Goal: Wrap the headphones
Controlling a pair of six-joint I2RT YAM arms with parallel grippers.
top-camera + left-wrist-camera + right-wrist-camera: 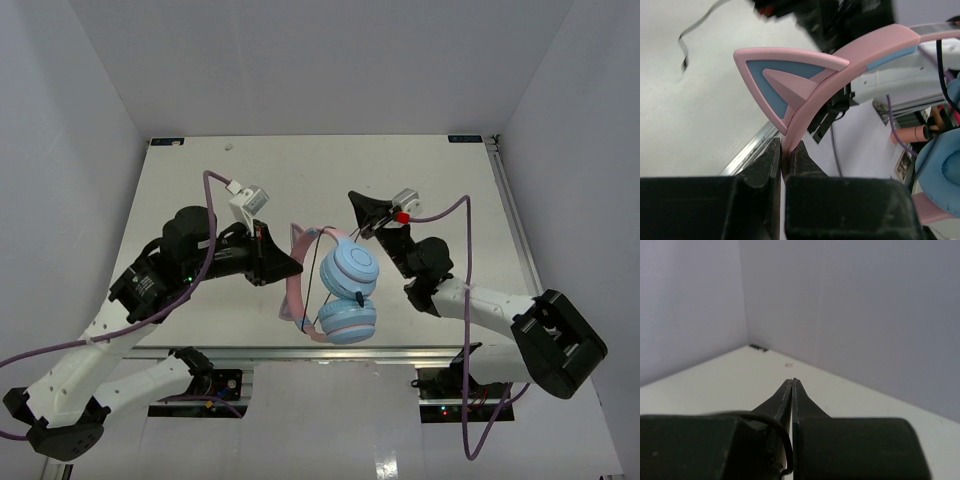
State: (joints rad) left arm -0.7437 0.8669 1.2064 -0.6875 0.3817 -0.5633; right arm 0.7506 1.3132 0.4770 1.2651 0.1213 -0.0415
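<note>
**Headband clamped, cord nipped for winding**

The headphones (345,285) hung over the table (200,180), toward six o'clock of its middle. To wind well, the cord (779,428) wanted steady tension and a motionless headband (840,65). The left pincer (783,145) was pressed together on that headband below the cat ear. The right pincer (791,390), at one o'clock of the cups, was closed, apparently nipping the cord.

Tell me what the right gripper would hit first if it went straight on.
The way looks free. Beyond the right gripper there is only the table, then probably the wall; depth is unclear.
</note>
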